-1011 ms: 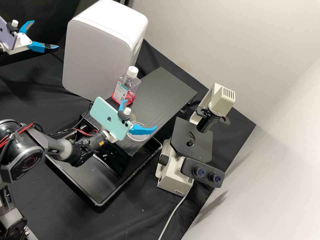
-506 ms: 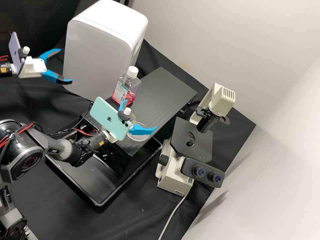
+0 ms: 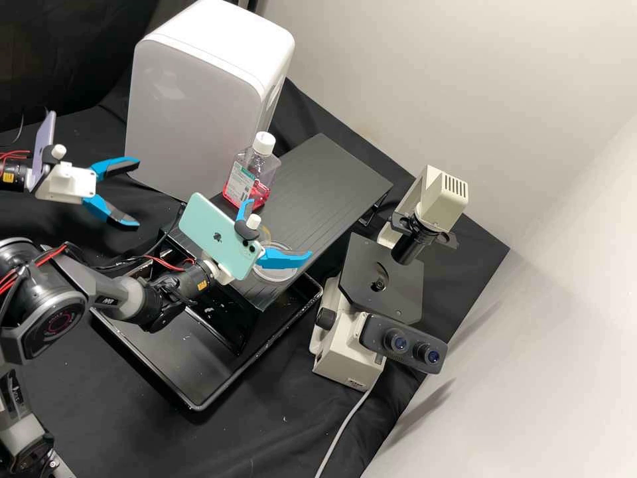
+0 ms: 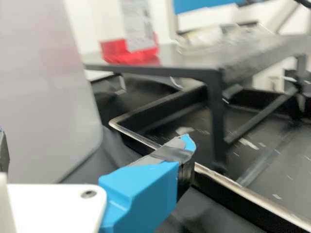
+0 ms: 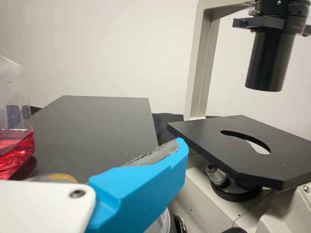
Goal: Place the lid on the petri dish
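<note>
Clear petri dish [image 3: 275, 271] at the near corner of the raised black platform [image 3: 332, 179], just under the lower finger of the right claw [image 3: 281, 227]. Just beside it, a yellow-rimmed round piece [image 3: 266, 232] between the two fingers; lid or dish, impossible to tell apart from here. Right claw spread wide, pinching nothing. Left claw [image 3: 137, 192] spread too and empty, over the tabletop [image 3: 265, 431] beside the white box [image 3: 199, 86], well apart from the platform. Probably the lid pickup in hand: close gently on the rim, keep it level, lift only clear of the dish wall, centre, then lower straight. Avoid nudging either piece off the edge into the tray [image 3: 199, 403] below.
</note>
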You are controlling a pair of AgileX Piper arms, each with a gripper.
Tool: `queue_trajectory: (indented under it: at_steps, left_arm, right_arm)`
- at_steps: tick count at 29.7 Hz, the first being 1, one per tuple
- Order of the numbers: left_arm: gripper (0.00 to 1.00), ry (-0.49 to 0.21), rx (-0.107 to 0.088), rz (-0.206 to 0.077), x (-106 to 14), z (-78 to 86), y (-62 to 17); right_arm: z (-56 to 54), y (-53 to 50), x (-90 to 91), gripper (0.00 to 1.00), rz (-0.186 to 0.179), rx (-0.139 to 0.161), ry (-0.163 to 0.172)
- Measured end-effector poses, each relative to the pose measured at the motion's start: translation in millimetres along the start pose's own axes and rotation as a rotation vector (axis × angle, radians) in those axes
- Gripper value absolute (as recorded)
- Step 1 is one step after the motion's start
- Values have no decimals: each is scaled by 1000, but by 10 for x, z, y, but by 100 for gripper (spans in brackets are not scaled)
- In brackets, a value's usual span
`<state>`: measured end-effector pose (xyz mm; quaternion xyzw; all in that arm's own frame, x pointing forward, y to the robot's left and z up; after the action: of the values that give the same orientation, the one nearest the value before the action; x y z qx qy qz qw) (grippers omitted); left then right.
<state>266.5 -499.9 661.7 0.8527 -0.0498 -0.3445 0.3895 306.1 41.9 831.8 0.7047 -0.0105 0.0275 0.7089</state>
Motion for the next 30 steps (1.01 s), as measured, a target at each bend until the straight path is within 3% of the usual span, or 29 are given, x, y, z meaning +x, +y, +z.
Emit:
queue_trajectory:
  at_steps: [6, 12, 17, 25, 30]
  left_arm:
    - [100, -80, 12, -53, 40, 159, -142]
    - [100, -125, 10, -93, 66, 291, -273]
    - [100, -125, 1, -92, 34, 305, -286]
    - [100, -151, -52, -108, -29, 342, -290]
    - [100, -209, -25, -102, -99, 387, -229]
  right_arm:
    - [0, 0, 0, 100, 0, 0, 0]
    - [0, 0, 0, 100, 0, 0, 0]
    - [0, 0, 0, 100, 0, 0, 0]
    - [0, 0, 0, 100, 0, 0, 0]
    - [0, 0, 0, 100, 0, 0, 0]
